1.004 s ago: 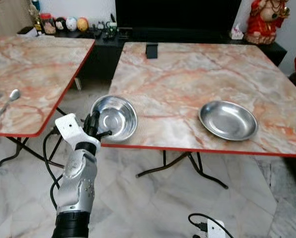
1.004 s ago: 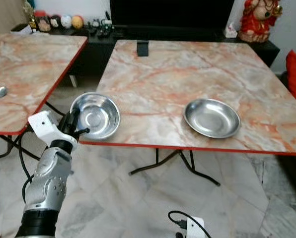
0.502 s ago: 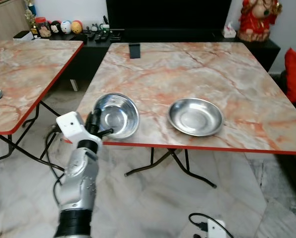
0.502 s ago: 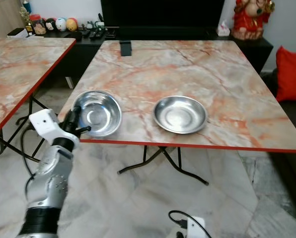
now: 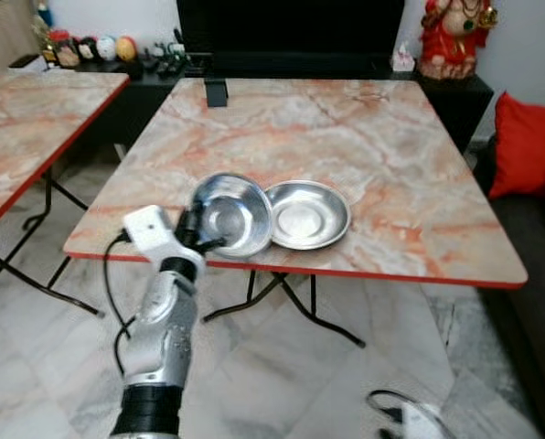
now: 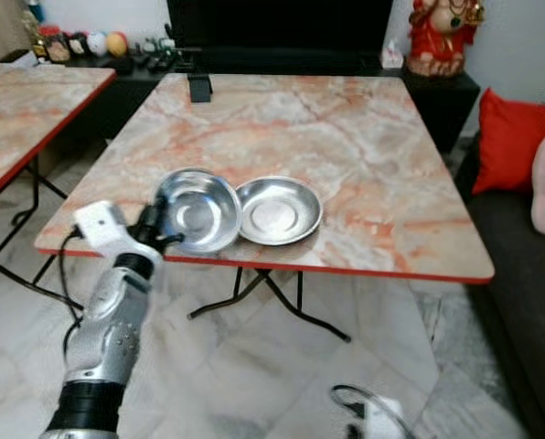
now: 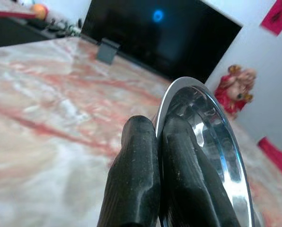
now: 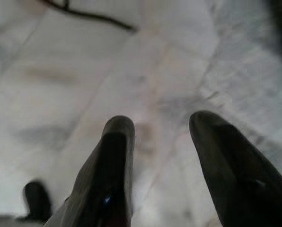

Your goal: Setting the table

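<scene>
**Progress.** One steel plate point(image 5: 306, 214) lies flat on the bench point(image 5: 419, 146), near the front edge, roughly midway along it. One steel bowl point(image 5: 233, 216) is held in the air near the front edge just to the left of the plate, tilted up on its side, its rim overlapping the plate's rim in view; whether the two touch cannot be told. The bowl is not yet set down flat. No cutlery or cups show on this bench, so by judgement the setting is at an early stage.

**Left gripper** point(image 5: 197, 236). It is raised at the front edge of the bench. In the left wrist view its fingers point(image 7: 134, 175) are closed on the bowl's rim, one outside the wall and one inside.

**Right gripper** point(image 8: 160, 165). It hangs idle over the tiled floor point(image 8: 60, 80), fingers spread apart and holding nothing.

**Surroundings.**
- Small dark stand point(image 5: 217, 92) at the far edge of the bench, towards the far-left corner, well apart from the dishes.
- Second bench point(image 5: 26, 119) to the left, separated by a gap.
- Dark screen point(image 5: 291, 27) and a low cabinet with small ornaments point(image 5: 90, 48) behind.
- Red figurine point(image 5: 451, 37) beyond the far-right corner.
- Red cushion point(image 5: 526, 137) to the right.

**Obstructions.** The plate lies just to the right of the raised bowl, so laying the bowl flat may nudge it. The rest of the bench top is open.
</scene>
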`<state>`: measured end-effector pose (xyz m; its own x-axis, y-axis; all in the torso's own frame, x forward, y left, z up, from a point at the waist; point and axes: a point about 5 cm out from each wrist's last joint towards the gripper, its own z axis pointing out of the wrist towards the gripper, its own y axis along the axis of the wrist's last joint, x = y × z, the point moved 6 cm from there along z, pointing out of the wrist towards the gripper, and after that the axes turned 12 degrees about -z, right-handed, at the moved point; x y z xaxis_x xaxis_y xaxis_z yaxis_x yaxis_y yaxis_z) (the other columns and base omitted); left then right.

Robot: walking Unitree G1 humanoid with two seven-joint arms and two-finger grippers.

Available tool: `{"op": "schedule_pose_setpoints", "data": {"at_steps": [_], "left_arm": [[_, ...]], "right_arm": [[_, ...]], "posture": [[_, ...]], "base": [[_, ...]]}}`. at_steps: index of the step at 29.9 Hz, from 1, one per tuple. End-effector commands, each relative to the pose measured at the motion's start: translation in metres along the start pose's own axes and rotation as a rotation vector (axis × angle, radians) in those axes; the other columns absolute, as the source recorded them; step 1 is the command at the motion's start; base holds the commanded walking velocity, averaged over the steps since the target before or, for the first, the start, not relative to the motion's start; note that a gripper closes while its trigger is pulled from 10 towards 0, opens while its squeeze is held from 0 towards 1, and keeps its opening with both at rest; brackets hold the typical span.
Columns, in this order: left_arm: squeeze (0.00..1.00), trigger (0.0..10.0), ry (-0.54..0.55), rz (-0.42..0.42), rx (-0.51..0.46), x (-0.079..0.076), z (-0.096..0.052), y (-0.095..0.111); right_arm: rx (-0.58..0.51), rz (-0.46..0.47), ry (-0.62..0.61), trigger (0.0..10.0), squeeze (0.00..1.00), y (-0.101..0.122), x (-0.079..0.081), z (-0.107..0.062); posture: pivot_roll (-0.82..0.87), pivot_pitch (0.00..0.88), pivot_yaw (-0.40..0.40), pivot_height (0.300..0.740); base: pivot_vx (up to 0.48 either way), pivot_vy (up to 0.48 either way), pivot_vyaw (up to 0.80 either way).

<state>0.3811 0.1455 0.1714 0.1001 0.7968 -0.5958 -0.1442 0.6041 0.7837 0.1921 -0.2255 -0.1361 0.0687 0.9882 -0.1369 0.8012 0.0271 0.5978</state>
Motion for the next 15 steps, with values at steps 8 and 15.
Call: {"op": "schedule_pose_setpoints", "data": {"at_steps": [8,15], "left_arm": [[0.00,10.0,0.013,0.015,-0.006,0.0072,-0.0006,0.0044],[0.00,10.0,0.004,0.108,0.022,0.0109,0.0012,0.0039]], "right_arm": [[0.051,0.030,0.030,10.0,0.00,-0.0182,0.0101,-0.0037],[0.054,0.032,0.030,10.0,0.00,-0.0194,0.0092,-0.0040]], "posture": [[-0.02,0.000,-0.014,0.740],[-0.02,0.000,-0.016,0.740]], "base": [[0.000,-0.311,0.00],[0.000,0.000,0.00]]}}
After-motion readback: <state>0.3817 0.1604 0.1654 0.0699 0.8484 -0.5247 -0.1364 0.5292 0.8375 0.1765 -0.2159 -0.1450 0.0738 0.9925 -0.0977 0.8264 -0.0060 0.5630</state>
